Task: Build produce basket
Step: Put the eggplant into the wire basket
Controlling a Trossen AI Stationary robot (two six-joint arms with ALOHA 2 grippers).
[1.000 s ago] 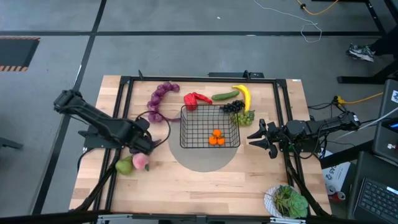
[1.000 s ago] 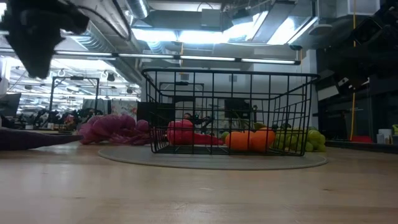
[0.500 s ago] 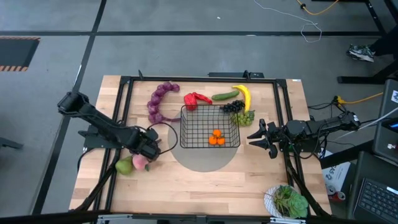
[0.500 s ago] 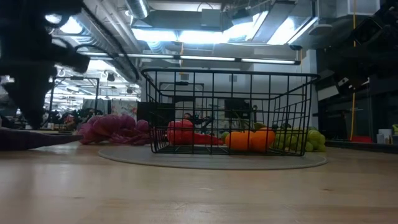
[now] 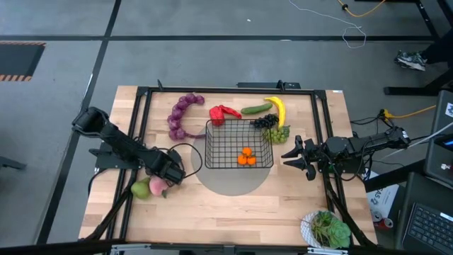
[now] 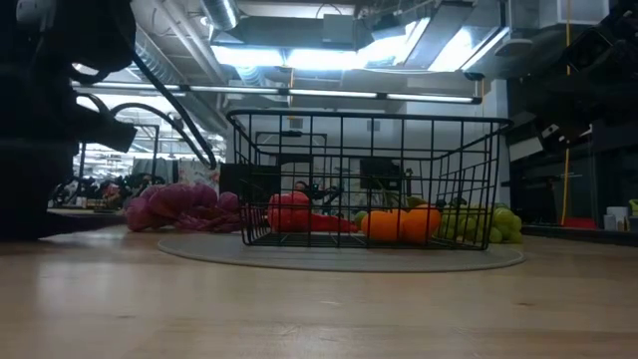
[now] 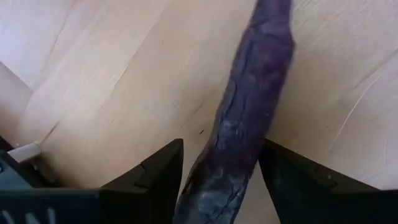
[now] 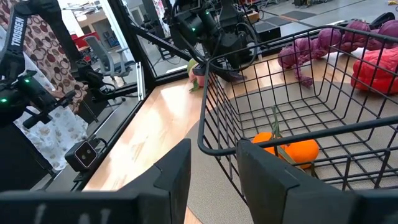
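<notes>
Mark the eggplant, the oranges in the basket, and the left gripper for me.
eggplant (image 7: 245, 130): left wrist view, middle of its dark purple body, between the open fingers.
oranges (image 5: 245, 157): high view, centre of the cluster on the basket floor.
left gripper (image 5: 172, 172): high view, between its fingertips, beside the peach.

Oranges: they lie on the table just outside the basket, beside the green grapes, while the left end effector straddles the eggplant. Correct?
Not quite. The oranges lie inside the basket, as the high view shows. The rest stands: the left end effector straddles the eggplant, fingers open.
</notes>
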